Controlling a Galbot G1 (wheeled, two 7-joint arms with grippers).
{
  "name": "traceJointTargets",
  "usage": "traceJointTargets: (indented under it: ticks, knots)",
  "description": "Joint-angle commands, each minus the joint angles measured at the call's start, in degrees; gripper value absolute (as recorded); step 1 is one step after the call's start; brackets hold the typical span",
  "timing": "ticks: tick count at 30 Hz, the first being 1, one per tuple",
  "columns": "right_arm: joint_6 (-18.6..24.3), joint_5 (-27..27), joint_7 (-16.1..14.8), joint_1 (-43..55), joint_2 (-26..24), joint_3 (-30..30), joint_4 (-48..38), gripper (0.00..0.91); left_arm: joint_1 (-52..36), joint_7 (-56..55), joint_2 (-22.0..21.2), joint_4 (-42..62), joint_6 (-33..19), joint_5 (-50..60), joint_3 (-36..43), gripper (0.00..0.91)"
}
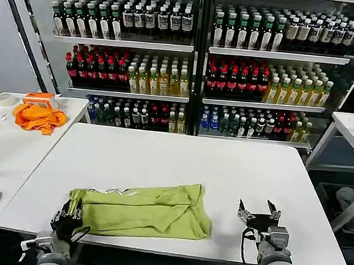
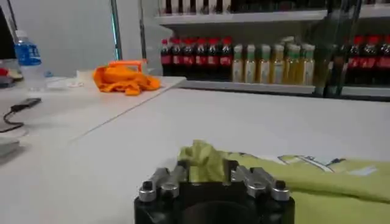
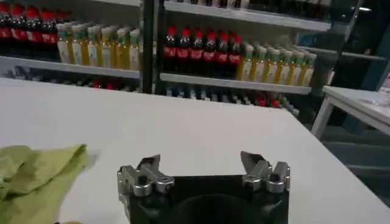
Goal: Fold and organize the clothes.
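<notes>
The T-shirt (image 1: 144,212) lies folded into a wide strip near the front edge of the white table (image 1: 180,161), its long side running across in front of the robot. A bit of white print shows on the upper edge near its left end.

The left gripper (image 1: 71,212) sits at that left end, low over the table's front corner. In the left wrist view the left gripper (image 2: 206,172) has its fingers (image 2: 239,173) drawn in on either side of a raised bunch of the T-shirt (image 2: 286,176), pinching the cloth between them. The rest of the shirt stretches away from it toward the other arm.

The right gripper (image 1: 259,214) rests above bare tabletop, just beyond the shirt's right end and apart from it. In the right wrist view the right gripper (image 3: 204,170) has its fingers (image 3: 148,168) spread wide with nothing between them; the T-shirt (image 3: 33,176) edge lies off to one side, not touching it.

Past the left gripper, on a neighbouring table (image 1: 12,148), an orange cloth (image 1: 38,117) sits bunched. Behind both tables stand shelves (image 1: 197,50) lined with bottles.
</notes>
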Motion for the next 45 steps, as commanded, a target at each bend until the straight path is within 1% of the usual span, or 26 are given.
traceJointTargets:
  ticks: [1,3,6,16,17,18,19,21,30,34,35,42,45]
  knots:
    - [0.1,-0.1,0.0,-0.1,0.2,-0.2,-0.2,0.907,0.8,-2.1,-1.4,-0.6,1.3,1.7,-0.6,0.907]
    - [0.1,-0.3,0.0,-0.1,0.3,-0.5,-0.3,0.907,-2.3,-2.5,-1.7,2.8,1.2,1.8,-0.4,0.907]
    - [0.0,-0.4,-0.1,0.0,0.4,-0.8,-0.2,0.907,-4.1,-2.5,-2.5,5.4,1.2,2.7,0.1,0.907]
    - [-0.1,-0.4,-0.2,-0.1,0.3,-0.6,0.1,0.907,-6.0,-2.1,-4.2,7.9,1.2,3.3,1.9,0.907]
    - [-0.1,-0.4,-0.2,-0.1,0.4,-0.6,0.1,0.907,-6.1,-2.0,-4.2,8.1,1.2,3.3,1.9,0.776]
    - [-0.1,-0.4,-0.2,-0.1,0.4,-0.7,0.1,0.907,-6.2,-1.9,-4.1,8.4,1.1,3.3,1.9,0.464]
    - [-0.1,-0.4,-0.2,-0.1,0.4,-0.7,0.1,0.907,-6.3,-1.7,-4.0,8.7,0.9,3.3,2.0,0.04]
    - [-0.1,-0.4,-0.2,-0.1,0.4,-0.6,0.1,0.907,-6.2,-1.4,-3.9,9.1,0.3,3.8,2.2,0.02]
    - [-0.1,-0.4,-0.2,-0.1,0.3,-0.6,0.3,0.907,-5.5,-1.2,-4.4,9.1,0.2,3.5,2.3,0.01]
    - [-0.2,-0.3,-0.2,0.0,0.2,-0.6,0.2,0.907,-6.0,-1.2,-4.4,9.6,0.1,2.6,1.9,0.02]
    - [-0.2,-0.3,-0.2,0.0,0.2,-0.6,0.2,0.907,-6.1,-1.2,-4.3,9.7,0.1,2.4,1.8,0.01]
    - [-0.1,-0.3,-0.2,0.1,0.2,-0.7,0.0,0.907,-7.2,-1.2,-3.7,10.0,0.0,0.7,0.6,0.02]
    - [-0.1,-0.3,-0.2,0.1,0.2,-0.7,-0.1,0.907,-7.3,-1.2,-2.8,9.1,0.0,0.2,-0.3,0.02]
